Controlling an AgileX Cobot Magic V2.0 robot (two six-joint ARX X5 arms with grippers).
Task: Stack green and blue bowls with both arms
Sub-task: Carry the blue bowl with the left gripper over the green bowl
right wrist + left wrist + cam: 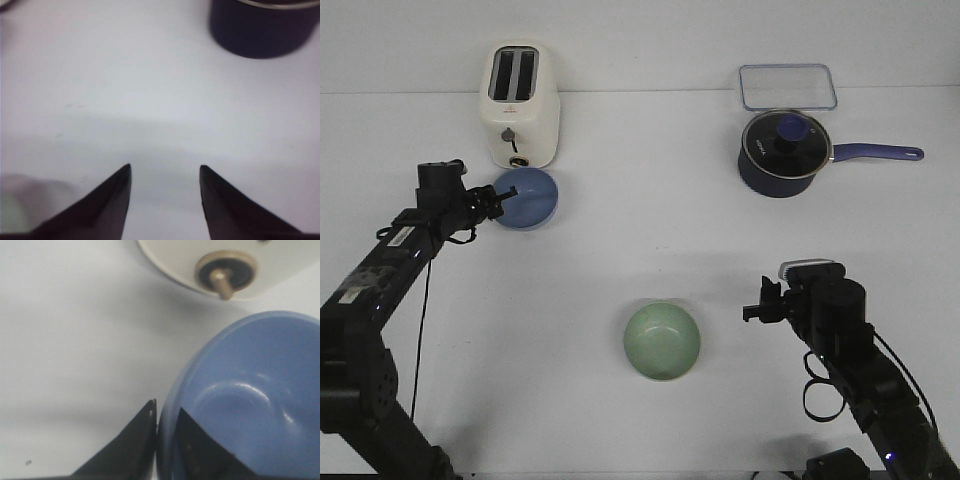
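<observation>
White table, plain pale wall behind. My left gripper is clamped on the near-left rim of the blue bowl; the left wrist view shows one finger outside the wall and the other inside, rim pinched between them. Blue bowl sits far left, mouth up but looking tipped a bit toward the front camera, just in front of the cream toaster, close to it, can't tell if touching. Round, so no long axis. My right gripper hangs at near right, fingers spread moderately with only bare table between them, holding nothing. Green bowl is at near centre, to the left of my right gripper and apart from it, upright, mouth up; only a blurry pale-green edge shows in the right wrist view. The two bowls are well apart. Far right: navy saucepan with glass lid, handle pointing right; a clear rectangular container behind it.
</observation>
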